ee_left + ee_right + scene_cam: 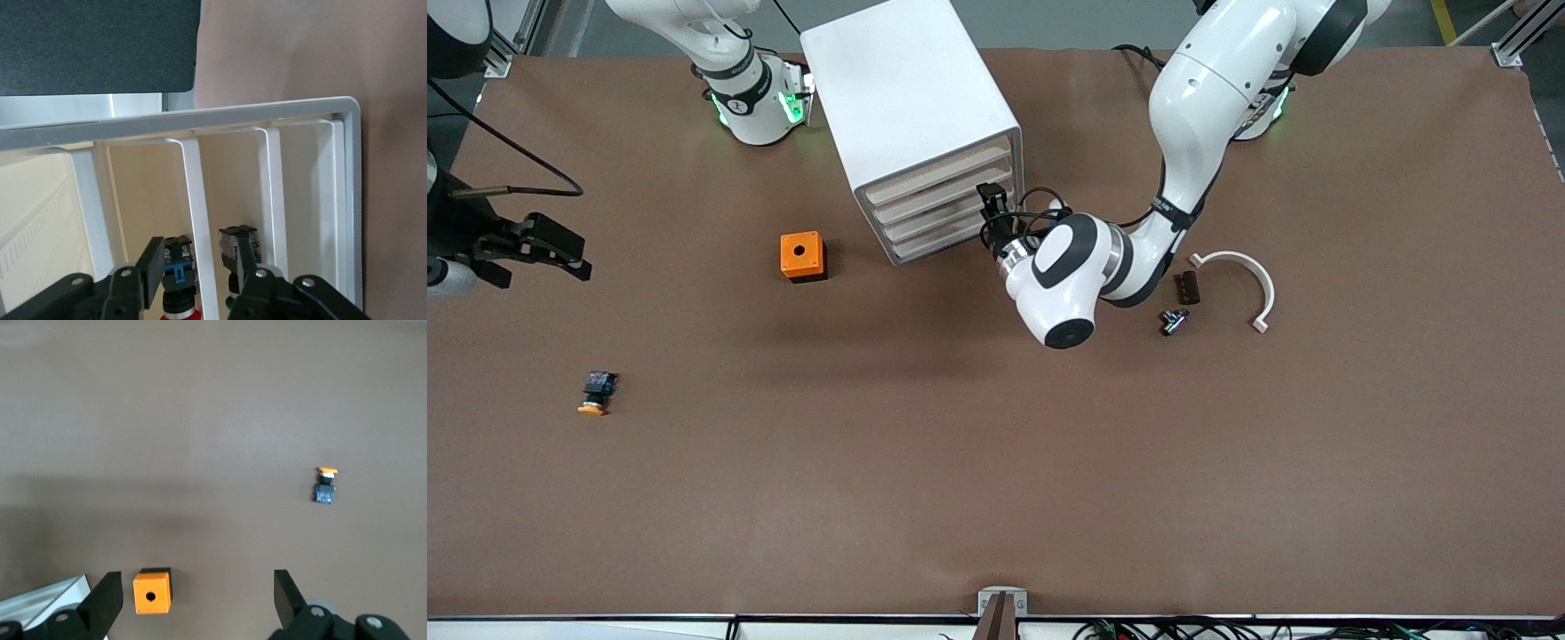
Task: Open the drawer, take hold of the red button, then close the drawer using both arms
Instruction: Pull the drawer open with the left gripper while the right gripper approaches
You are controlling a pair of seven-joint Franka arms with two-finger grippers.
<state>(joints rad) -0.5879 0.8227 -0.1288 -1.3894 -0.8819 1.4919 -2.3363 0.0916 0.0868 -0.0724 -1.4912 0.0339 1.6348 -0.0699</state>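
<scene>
While the button (180,253) sits inside the shut drawer (203,220), the left gripper (200,257) straddles its front rib at the cabinet's (911,116) five o'clock, jaws apart, gripping nothing. A shallow bite could slip off, or drag the cabinet. The right gripper (574,253) waits spread wide at the table's nine o'clock.

High front camera; wrist cameras perhaps nearer
</scene>
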